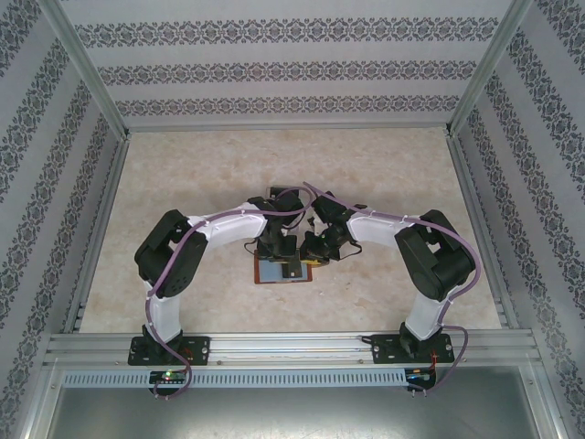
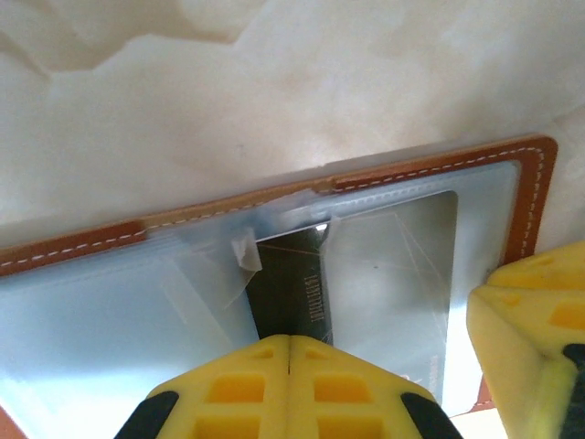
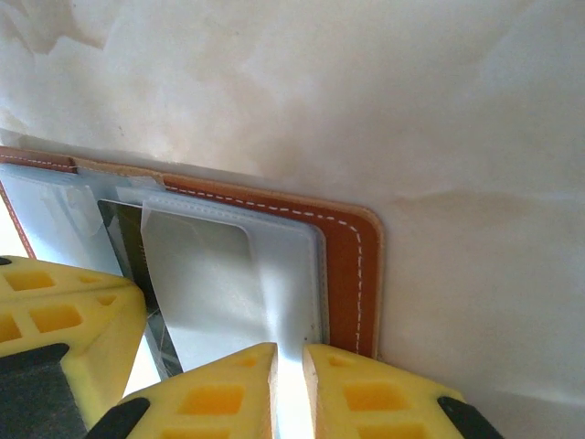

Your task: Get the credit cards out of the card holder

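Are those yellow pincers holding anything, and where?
Unclear: right tool straddles the edge of a clear sleeve in the card holder; left tool is shut, empty.

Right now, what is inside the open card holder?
Clear sleeves and a dark card. The left hand covers one end of the dark card.

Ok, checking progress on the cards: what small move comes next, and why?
Probably open the left gripper: its jaws are shut over the dark card, which sits in the card holder, and they must open to grip it.
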Action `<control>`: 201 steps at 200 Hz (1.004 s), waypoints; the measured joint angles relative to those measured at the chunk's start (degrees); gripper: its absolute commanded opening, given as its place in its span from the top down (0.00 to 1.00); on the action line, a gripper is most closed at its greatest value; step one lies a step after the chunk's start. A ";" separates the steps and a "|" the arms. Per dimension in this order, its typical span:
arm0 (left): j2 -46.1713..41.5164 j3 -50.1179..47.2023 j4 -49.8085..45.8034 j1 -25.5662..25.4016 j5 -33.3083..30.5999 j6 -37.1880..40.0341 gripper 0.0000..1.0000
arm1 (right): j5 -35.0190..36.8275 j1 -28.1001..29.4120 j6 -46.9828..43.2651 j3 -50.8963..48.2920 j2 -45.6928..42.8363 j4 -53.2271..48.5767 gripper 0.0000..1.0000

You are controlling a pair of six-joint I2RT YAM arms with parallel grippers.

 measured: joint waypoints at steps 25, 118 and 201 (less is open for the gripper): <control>-0.57 -0.04 -0.22 0.02 0.00 -0.02 0.97 | 0.02 0.00 0.00 0.00 0.00 0.00 0.82; -6.49 -10.34 11.69 3.98 8.37 -3.96 0.88 | 0.04 0.00 0.00 0.00 -0.07 -0.07 0.82; -6.67 -13.86 16.70 5.03 11.89 -6.40 0.83 | 0.46 -0.02 0.00 0.00 -0.26 -0.63 0.82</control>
